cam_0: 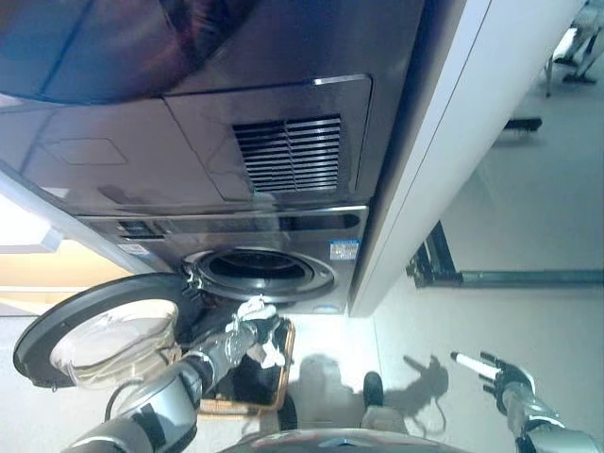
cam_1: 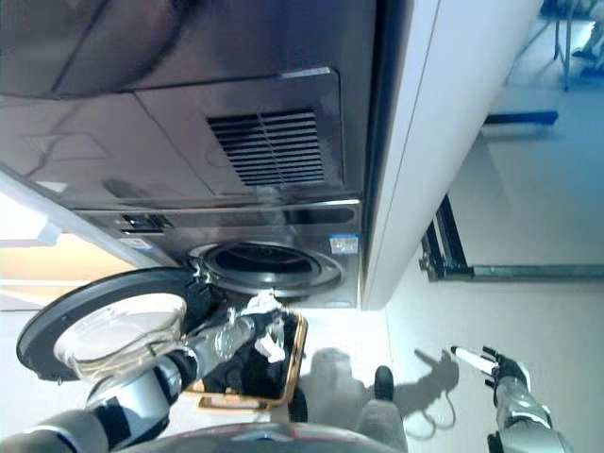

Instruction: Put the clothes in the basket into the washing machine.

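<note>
A blue-and-white label (cam_0: 344, 249) is showing at 3 o'clock of the washing machine (cam_0: 264, 274) drum opening, its print too small to read. The left hand (cam_0: 257, 326) is gripping pale clothes (cam_0: 269, 351) above the basket (cam_0: 283, 363), which is holding dark laundry below the open door (cam_0: 94, 330). The right hand (cam_0: 495, 373) is hanging at 4 o'clock, fingers straight, holding a white stick.

- The washing machine (cam_0: 274, 236) is dark grey and glossy, with a grille of thin pale slats.
- Its door (cam_0: 99, 330) has a black rim around clear glass.
- The basket (cam_1: 288, 363) is tan wicker.
- The clothes (cam_1: 247, 363) are black, with some white pieces.
- The left hand (cam_0: 253, 326) is dark with white tips.
- The right hand (cam_0: 491, 370) is dark.
- The floor (cam_0: 528, 321) is pale grey.
</note>
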`<state>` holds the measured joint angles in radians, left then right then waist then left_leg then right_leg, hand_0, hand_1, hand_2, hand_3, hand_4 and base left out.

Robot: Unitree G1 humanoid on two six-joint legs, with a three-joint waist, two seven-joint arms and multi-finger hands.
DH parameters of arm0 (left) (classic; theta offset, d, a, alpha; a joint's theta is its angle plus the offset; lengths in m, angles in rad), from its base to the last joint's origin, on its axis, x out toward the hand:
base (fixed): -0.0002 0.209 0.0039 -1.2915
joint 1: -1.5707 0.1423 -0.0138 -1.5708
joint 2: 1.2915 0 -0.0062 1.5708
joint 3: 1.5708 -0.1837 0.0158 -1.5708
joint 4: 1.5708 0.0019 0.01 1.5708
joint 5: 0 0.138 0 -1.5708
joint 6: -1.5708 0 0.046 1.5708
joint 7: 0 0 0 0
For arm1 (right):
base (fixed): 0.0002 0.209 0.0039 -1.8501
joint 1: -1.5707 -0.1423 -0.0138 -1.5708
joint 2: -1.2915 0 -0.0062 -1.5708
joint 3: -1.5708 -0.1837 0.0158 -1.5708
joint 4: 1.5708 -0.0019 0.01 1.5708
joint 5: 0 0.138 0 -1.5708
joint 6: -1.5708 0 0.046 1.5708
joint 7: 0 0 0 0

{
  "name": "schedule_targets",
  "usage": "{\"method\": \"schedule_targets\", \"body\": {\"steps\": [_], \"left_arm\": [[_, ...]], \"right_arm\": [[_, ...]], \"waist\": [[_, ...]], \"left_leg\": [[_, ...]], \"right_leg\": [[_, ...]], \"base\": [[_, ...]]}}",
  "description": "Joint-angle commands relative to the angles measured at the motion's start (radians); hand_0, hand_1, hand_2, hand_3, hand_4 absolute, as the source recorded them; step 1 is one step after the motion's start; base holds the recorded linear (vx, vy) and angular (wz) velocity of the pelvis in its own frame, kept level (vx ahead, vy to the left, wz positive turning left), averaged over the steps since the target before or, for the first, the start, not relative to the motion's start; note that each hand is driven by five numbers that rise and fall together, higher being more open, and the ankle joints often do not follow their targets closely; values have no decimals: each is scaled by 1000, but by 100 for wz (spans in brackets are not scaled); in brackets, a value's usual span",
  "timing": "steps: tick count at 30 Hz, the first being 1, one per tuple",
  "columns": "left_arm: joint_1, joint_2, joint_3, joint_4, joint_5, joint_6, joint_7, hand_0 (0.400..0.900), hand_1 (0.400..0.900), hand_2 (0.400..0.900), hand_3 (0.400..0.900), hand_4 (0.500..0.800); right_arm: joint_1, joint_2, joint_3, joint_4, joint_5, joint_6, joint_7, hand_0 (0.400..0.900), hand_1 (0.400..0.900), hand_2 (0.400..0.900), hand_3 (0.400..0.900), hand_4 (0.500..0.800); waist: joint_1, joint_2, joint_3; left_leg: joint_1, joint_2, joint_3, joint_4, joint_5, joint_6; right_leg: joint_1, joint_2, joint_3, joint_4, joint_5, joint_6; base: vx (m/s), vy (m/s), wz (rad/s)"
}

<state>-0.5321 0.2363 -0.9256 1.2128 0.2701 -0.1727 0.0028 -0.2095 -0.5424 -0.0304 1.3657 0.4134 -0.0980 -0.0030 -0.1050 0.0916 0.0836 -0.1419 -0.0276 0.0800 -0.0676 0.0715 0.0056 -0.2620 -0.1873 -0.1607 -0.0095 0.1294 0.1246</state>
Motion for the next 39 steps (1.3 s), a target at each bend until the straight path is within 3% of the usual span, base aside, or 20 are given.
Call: {"method": "schedule_targets", "body": {"steps": [1, 6, 14, 17, 22, 30, 39], "left_arm": [[-131, -21, 34, 124, 54, 22, 76, 900, 900, 900, 900, 800], [-218, -18, 8, 169, 190, 82, 157, 900, 900, 900, 900, 800], [-363, 53, 62, 182, 177, 121, 266, 900, 900, 900, 900, 800], [-407, 68, 53, 190, 229, 163, 328, 900, 900, 900, 900, 800], [-492, 94, 7, 206, 258, 182, 289, 900, 900, 900, 900, 800], [-574, 142, -59, 213, 310, 170, 245, 900, 900, 900, 900, 800], [-643, 170, -179, 216, 411, 167, 162, 900, 900, 900, 900, 800]], "right_arm": [[-62, -18, -1, 2, 36, -43, -63, 900, 900, 900, 900, 800], [-82, 28, 8, -20, 45, -60, -138, 900, 900, 900, 900, 800], [-143, 74, 62, -6, 87, -84, -220, 900, 900, 900, 900, 800], [-181, 110, 106, 7, 102, -92, -250, 900, 900, 900, 900, 800], [-259, 123, 145, 23, 129, -74, -254, 900, 900, 900, 900, 800], [-244, 97, 124, 59, 198, -79, -219, 900, 900, 900, 900, 800], [-313, 56, 126, 111, 276, -60, -193, 900, 900, 900, 900, 800]], "waist": [[-20, -4, 114], [-35, -3, 182], [-33, -6, 219], [-28, -9, 224], [-27, -16, 227], [-40, -33, 233], [-35, -41, 201]], "left_leg": [[-69, 43, -5, 65, -45, -55], [-165, 59, -1, 123, -39, -64], [-399, 81, -23, 259, -46, -83], [-460, 85, -24, 286, -47, -88], [-551, 92, -23, 332, -56, -89], [-686, 108, -31, 408, -72, -93], [-842, 107, -31, 544, -124, -92]], "right_leg": [[-73, -18, 31, 128, -8, 26], [-160, 3, 27, 171, -29, 15], [-353, 6, 16, 265, -49, -5], [-409, 8, 18, 286, -49, -9], [-489, 9, 17, 310, -44, -17], [-602, 11, 21, 351, -44, -28], [-735, 5, 17, 448, -72, -39]], "base": [[-125, -47, -23], [-76, -73, -6], [-79, -90, 9], [-21, -49, 0], [-8, -27, -4], [-3, -7, 1], [5, 9, 5]]}}
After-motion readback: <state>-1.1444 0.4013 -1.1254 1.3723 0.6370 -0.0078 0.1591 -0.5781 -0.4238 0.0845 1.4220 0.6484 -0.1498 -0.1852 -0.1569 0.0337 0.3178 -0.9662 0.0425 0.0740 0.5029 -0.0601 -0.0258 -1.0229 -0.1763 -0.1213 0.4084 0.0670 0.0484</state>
